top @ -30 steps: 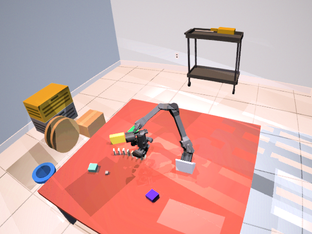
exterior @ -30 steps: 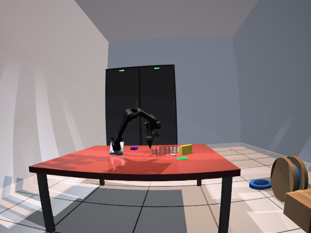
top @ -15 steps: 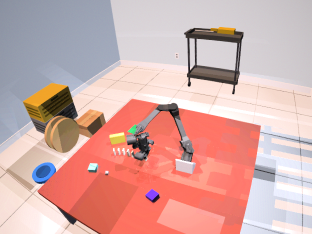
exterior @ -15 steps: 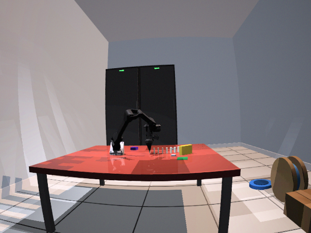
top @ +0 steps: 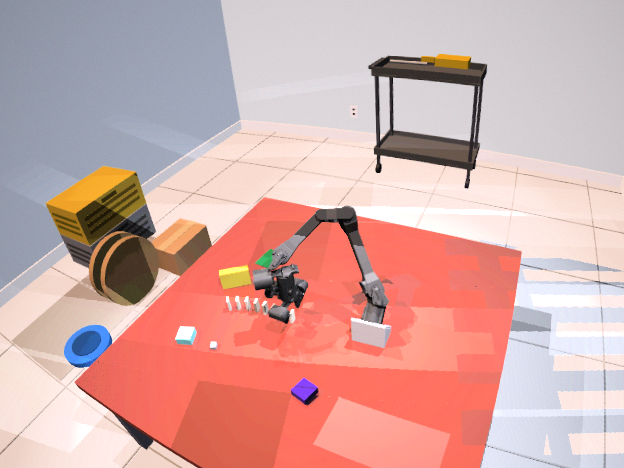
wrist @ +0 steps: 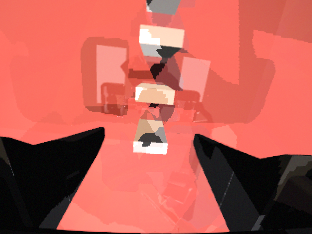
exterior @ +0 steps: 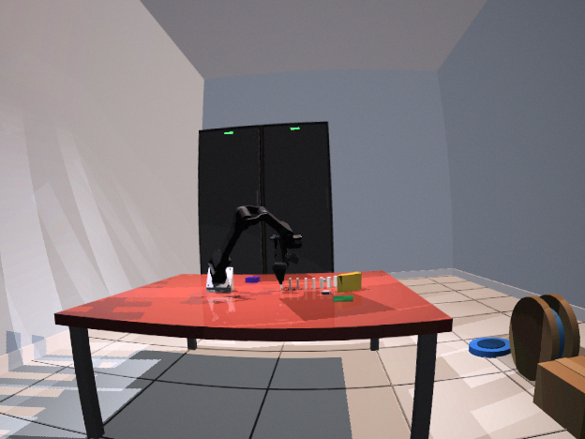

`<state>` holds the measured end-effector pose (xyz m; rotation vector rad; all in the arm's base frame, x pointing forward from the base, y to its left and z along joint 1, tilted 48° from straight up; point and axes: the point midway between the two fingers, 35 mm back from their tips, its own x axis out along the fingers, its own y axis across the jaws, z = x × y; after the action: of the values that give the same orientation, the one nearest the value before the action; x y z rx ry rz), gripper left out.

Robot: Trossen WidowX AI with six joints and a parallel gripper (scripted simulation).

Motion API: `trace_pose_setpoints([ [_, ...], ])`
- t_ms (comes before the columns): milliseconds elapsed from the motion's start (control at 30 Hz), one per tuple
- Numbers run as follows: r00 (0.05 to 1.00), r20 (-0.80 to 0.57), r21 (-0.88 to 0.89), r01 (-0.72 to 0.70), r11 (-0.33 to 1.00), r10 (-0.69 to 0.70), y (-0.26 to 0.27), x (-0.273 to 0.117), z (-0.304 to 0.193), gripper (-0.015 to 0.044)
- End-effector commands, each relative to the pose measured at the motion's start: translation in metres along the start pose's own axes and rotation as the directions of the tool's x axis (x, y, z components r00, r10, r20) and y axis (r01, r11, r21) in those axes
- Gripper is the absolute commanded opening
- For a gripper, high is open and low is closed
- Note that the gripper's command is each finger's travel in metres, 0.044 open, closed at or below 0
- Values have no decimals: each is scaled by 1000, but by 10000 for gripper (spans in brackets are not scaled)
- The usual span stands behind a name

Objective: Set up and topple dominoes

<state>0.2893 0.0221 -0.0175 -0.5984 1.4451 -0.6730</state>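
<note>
My gripper is open and low at the near-base end of the domino row. A white domino stands upright between the fingers, with a gap on each side in the wrist view. The other dominoes stand in a line beyond it: the neighbouring one, several further ones, and the far end one. A finger hides part of the row in the top view. A small pale piece lies flat beside the row; I cannot tell whether it is a domino.
A yellow block stands beside the row's far end, near a green flat piece. A cyan block, a small white cube and a purple block are on the red table.
</note>
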Motion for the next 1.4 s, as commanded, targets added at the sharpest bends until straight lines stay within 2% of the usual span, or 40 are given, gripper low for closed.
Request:
trace_pose_setpoints([
  [0,1000,3,-3,2,1000,-2,0,-2,1,440],
  [333,1000,-2,-2,-5,1000,5,1,-129,0,440],
  [533,1000,-2,-2,-5,1000,5,1,-131,-1,440],
  [600,1000,-2,62,-5,998,5,1,-129,-2,387],
  [667,1000,-2,237,-4,971,4,2,-122,-6,335],
  [800,1000,-1,592,-2,806,3,4,-106,-15,230],
  [933,1000,0,856,-1,517,2,5,-90,-26,125],
  [1067,1000,0,989,0,149,1,5,-74,-37,20],
  [1133,1000,0,1000,0,22,1,4,-69,-41,0],
  [1367,1000,0,1000,0,6,1,4,-68,-42,0],
])
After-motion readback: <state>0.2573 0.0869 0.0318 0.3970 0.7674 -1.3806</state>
